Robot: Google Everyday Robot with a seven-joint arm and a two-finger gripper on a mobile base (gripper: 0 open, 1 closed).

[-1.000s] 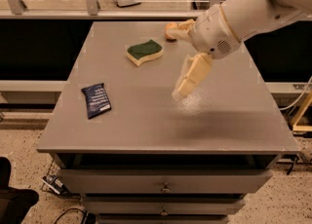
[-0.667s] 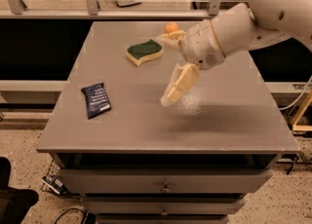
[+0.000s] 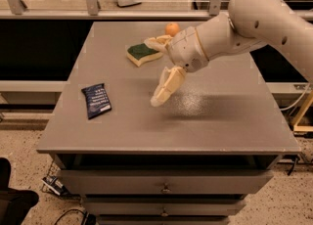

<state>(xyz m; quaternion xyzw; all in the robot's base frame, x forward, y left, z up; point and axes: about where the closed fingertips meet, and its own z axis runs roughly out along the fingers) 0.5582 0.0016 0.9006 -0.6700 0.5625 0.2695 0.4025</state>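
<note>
**Gripper released, spread wide over mid-table**

We find the gripper (image 3: 152,72) released, its fingers (image 3: 166,84) set wide apart. One hangs low over the middle of the table (image 3: 220,121). The other reaches back to just beside the sponge (image 3: 139,53); contact we cannot confirm. The orange (image 3: 171,28) sits behind the wrist, near the far edge. The blue packet (image 3: 96,101) lies well apart, by the left edge. Open grey surface runs to the front and right edges. Drawers (image 3: 166,188) sit below, over speckled floor.

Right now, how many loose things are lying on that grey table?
3: a blue packet near the left edge, a sponge toward the back, and an orange behind it. The tool hovers just in front of the sponge; its arm may hide more.
</note>
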